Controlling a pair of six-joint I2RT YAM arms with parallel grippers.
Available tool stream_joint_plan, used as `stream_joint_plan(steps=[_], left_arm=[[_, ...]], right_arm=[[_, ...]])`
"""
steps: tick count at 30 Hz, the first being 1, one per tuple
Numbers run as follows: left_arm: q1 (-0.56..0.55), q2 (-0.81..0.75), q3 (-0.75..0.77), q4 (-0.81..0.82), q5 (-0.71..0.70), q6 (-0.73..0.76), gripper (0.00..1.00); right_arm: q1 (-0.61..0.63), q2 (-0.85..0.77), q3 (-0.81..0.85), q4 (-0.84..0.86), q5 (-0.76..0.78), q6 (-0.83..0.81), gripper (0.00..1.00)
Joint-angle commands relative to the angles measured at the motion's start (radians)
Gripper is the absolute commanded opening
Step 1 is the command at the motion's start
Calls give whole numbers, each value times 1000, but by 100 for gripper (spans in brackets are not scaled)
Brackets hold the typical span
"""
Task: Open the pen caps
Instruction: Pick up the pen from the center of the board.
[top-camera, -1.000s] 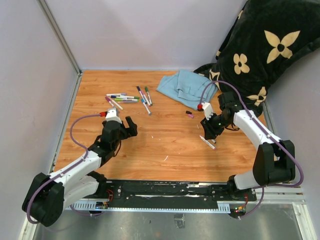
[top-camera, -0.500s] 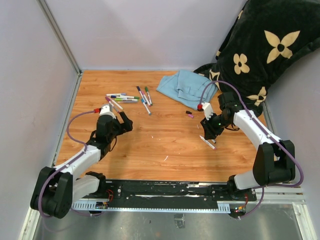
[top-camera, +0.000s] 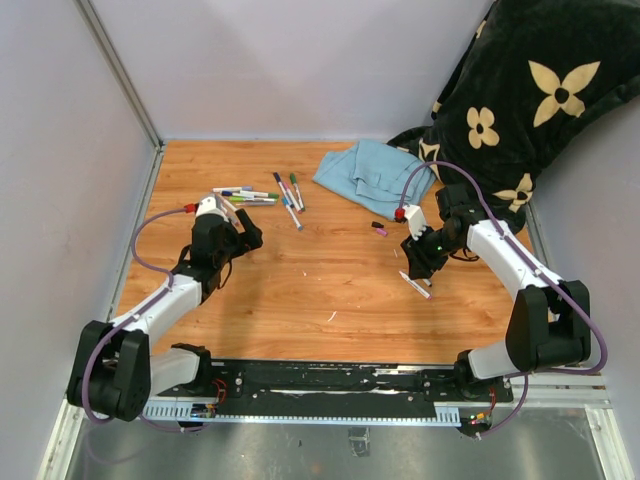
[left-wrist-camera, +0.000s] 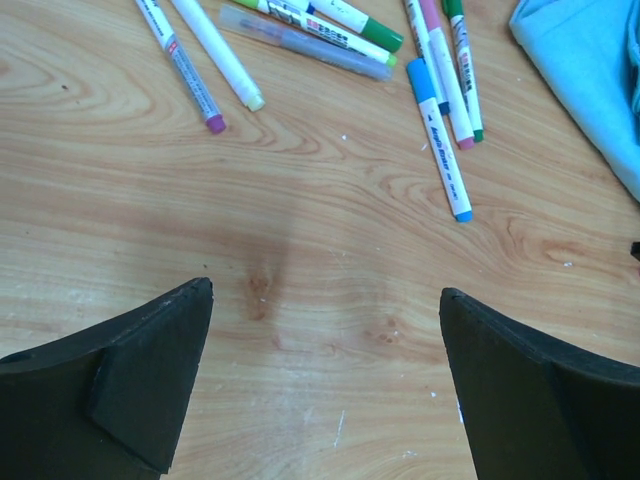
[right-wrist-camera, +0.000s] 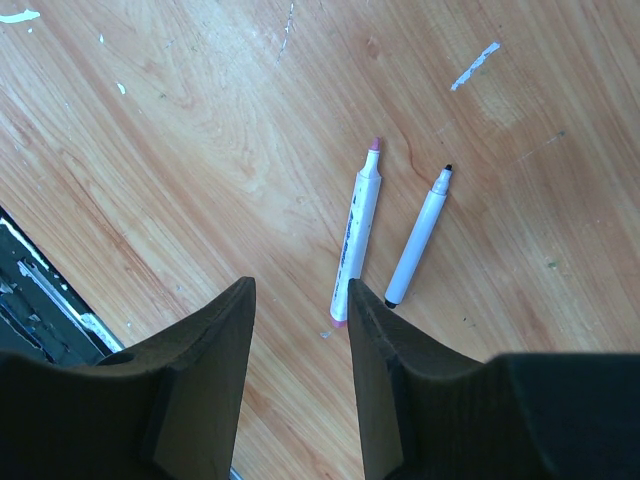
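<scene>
The left gripper (top-camera: 246, 234) hovered over bare wood to the near-left of the blue cloth (top-camera: 372, 172), its jaws spread wide with nothing between them. Just beyond its fingertips (left-wrist-camera: 190, 310), toward the cloth's left edge, lay the scattered markers (top-camera: 255, 196), several wearing coloured pen caps (left-wrist-camera: 383, 37).

To the near-right of the cloth, the right gripper (top-camera: 420, 262) hung low with its jaws partly apart, gripping nothing. Under it lay a pink-tipped marker (right-wrist-camera: 355, 240) and a black-tipped marker (right-wrist-camera: 418, 238), side by side, both uncapped. A loose pink cap (top-camera: 381, 231) and a black cap (top-camera: 375, 224) sat just off the cloth's near edge, between the cloth and that gripper.

A broad stretch of wooden tabletop (top-camera: 330, 290) lay open in front of the cloth, between the two grippers. The black floral blanket (top-camera: 520, 100) crowded the cloth's right side, and the grey wall (top-camera: 70, 200) ran far to its left.
</scene>
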Motion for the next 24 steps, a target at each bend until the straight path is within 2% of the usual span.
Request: stream_joint_plan(steps=[1, 24], left_arm=[[12, 26, 39, -42, -54, 17, 99], [16, 103, 73, -84, -179, 40, 99]], right_arm=[[-7, -27, 20, -27, -23, -13, 43], [-6, -27, 20, -27, -27, -12, 43]])
